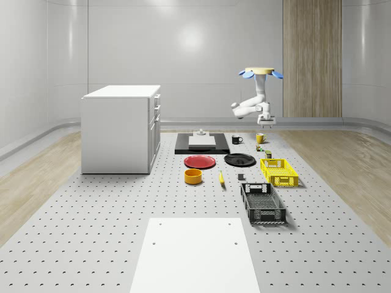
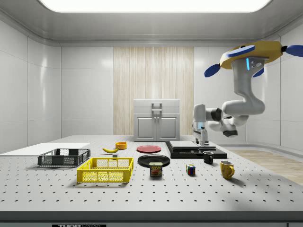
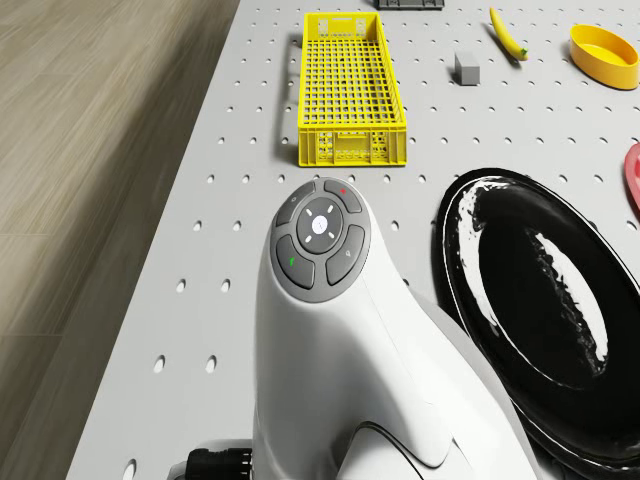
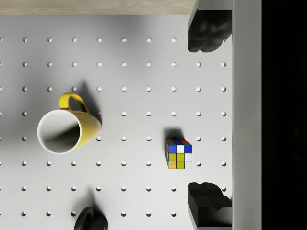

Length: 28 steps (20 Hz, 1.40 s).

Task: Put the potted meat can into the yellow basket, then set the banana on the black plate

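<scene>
Gripper (image 2: 205,143) hung in the air with fingers (image 4: 207,31) spread, nothing between them, above the table (image 1: 91,244) near the yellow mug (image 4: 67,129) and puzzle cube (image 4: 179,154). Drone (image 2: 253,54) hovered over that far end. Potted meat can (image 2: 155,169) sat low on the table, well apart from the gripper, just beside the yellow basket (image 2: 106,170). Banana (image 1: 222,178) lay near the orange bowl (image 1: 193,176).

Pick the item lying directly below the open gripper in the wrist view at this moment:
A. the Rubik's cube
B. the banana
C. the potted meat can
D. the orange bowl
A. In the wrist view the Rubik's cube sits on the table between the two dark fingertips, beside the yellow mug, while the drone hovers above that end of the table; the potted meat can stands apart near the yellow basket.
</scene>
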Motion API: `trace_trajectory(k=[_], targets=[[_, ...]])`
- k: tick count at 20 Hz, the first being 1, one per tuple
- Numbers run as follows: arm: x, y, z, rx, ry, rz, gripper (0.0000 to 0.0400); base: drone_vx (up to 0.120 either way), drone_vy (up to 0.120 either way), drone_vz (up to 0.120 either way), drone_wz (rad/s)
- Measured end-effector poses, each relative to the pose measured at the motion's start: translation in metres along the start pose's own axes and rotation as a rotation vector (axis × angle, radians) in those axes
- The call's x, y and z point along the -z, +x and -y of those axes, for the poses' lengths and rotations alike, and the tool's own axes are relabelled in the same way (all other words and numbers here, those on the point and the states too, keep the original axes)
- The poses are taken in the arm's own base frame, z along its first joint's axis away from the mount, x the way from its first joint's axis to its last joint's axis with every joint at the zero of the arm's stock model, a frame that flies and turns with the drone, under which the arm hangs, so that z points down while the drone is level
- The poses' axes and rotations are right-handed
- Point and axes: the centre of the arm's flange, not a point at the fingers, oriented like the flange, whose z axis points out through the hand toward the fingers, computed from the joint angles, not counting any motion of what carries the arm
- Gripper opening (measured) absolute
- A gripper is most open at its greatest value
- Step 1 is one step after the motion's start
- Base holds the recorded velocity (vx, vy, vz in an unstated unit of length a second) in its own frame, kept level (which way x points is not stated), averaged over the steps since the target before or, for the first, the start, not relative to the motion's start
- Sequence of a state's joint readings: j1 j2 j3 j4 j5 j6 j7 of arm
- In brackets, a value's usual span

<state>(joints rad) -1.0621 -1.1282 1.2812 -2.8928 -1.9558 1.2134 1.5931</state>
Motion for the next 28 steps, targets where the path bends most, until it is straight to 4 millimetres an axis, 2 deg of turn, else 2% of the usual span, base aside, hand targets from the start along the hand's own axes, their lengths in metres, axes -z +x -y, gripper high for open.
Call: trace_trajectory(k=[3,7,15,20,24,28], targets=[[0.0000,-0.0001,0.0001,0.000,-0.001,-0.001,0.0400,0.120,0.000,-0.120,0.000],[0.0000,-0.0001,0.0001,0.000,-0.001,-0.002,0.0400,0.120,-0.100,-0.120,0.000],[0.0000,-0.0002,0.0002,0.000,-0.002,-0.002,0.0400,0.120,0.000,-0.120,0.000],[0.0000,-0.0002,0.0002,0.000,-0.002,-0.002,0.0400,0.120,0.000,-0.008,0.000],[0.0001,-0.0002,0.0002,0.000,-0.002,-0.002,0.0400,0.120,0.000,-0.120,0.000],[0.0001,-0.0002,0.0002,0.000,-0.002,-0.002,0.0400,0.120,0.000,-0.010,0.000]])
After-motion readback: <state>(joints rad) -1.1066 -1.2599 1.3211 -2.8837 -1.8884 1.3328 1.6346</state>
